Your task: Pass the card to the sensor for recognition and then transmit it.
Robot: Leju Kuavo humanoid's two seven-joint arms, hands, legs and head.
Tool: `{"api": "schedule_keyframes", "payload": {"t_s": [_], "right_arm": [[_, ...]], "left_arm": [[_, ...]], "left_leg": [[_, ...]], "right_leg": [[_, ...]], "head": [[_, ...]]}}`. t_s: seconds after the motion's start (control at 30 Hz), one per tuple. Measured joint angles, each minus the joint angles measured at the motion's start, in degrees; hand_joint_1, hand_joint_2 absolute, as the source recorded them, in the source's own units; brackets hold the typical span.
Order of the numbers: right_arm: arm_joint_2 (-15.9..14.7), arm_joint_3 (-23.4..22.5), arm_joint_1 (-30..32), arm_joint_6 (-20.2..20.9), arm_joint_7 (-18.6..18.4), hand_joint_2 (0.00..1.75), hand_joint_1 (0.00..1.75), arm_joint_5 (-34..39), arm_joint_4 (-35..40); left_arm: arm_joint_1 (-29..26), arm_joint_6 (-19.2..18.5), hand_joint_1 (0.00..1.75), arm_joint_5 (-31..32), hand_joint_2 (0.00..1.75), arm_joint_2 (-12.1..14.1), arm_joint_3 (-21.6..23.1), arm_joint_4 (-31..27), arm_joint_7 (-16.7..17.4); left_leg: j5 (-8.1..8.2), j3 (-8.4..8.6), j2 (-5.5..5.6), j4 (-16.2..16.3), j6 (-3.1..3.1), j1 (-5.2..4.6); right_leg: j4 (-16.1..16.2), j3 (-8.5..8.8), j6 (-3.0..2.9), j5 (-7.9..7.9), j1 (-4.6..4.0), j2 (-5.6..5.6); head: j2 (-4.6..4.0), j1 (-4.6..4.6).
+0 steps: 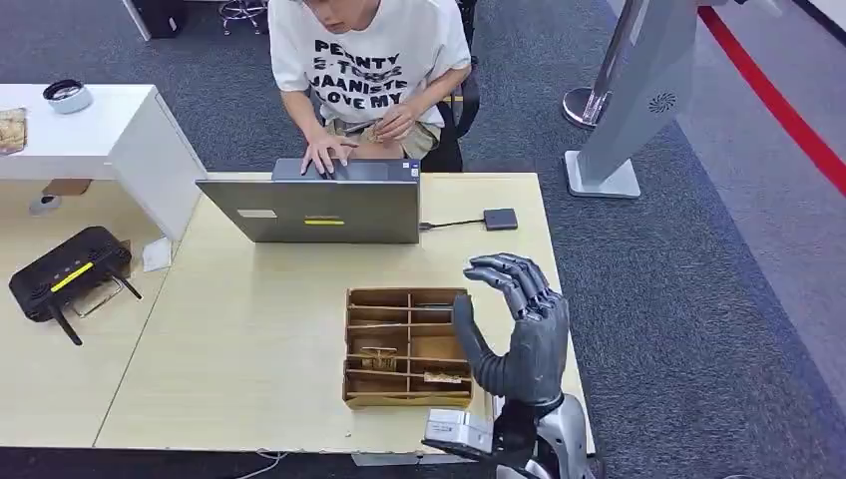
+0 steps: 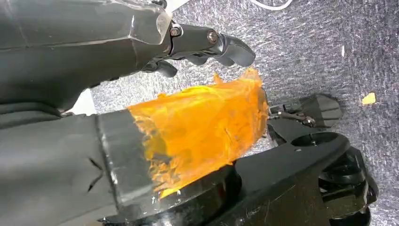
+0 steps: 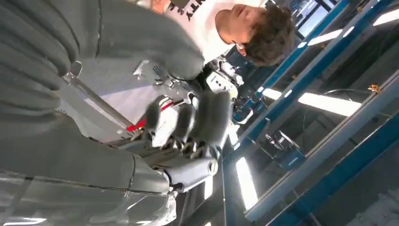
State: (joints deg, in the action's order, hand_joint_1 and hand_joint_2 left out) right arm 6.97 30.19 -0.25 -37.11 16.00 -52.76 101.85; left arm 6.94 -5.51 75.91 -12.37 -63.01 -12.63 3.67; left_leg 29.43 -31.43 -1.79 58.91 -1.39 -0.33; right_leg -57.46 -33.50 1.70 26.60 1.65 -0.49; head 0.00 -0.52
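Right hand (image 1: 519, 324), fingers apart and holding nothing, raised beside the wooden organizer (image 1: 407, 346) near the surface's (image 1: 249, 339) front edge, pointing upward well above the table.

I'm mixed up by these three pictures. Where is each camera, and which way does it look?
Head view: high on the robot, facing forward and down at the table, wooden tray and laptop; right hand raised, open.
Left wrist view: behind the left hand, facing the carpet.
Right wrist view: behind the right hand, facing up at ceiling lights.
Shared: head and right wrist views show the person.
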Motion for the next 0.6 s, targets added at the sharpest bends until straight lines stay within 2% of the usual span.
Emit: {"api": "schedule_keyframes", "payload": {"t_s": [0.3, 0.37, 0.6], "right_arm": [[-2.6, 3.3, 0.0, 0.2, -4.1, 1.75, 1.73, -1.2, -0.7], [-3.0, 3.8, -0.2, 0.4, -5.1, 1.75, 1.45, -2.1, -1.1], [-4.0, 6.0, -2.2, 1.6, -8.2, 1.75, 1.38, -5.6, -4.7]], "left_arm": [[-0.1, 0.2, 0.00, -0.8, 0.00, 0.0, -0.3, 0.0, -0.3], [-0.1, 0.2, 0.00, -0.9, 0.00, 0.0, -0.3, 0.0, -0.3], [-0.1, 0.2, 0.00, -1.2, 0.00, 0.1, -0.4, 0.0, -0.3]], "left_leg": [[0.00, -0.01, 0.00, 0.0, 0.00, 0.01], [0.00, -0.02, 0.00, 0.0, 0.00, 0.01], [0.00, -0.01, 0.00, 0.0, 0.00, 0.01]], "right_leg": [[0.0, 0.00, 0.00, 0.00, 0.00, 0.00], [0.0, 0.00, 0.00, 0.00, 0.00, 0.00], [0.0, 0.00, 0.00, 0.00, 0.00, 0.00]], "head": [[0.00, 0.00], [0.00, -0.02], [0.00, 0.00]]}}
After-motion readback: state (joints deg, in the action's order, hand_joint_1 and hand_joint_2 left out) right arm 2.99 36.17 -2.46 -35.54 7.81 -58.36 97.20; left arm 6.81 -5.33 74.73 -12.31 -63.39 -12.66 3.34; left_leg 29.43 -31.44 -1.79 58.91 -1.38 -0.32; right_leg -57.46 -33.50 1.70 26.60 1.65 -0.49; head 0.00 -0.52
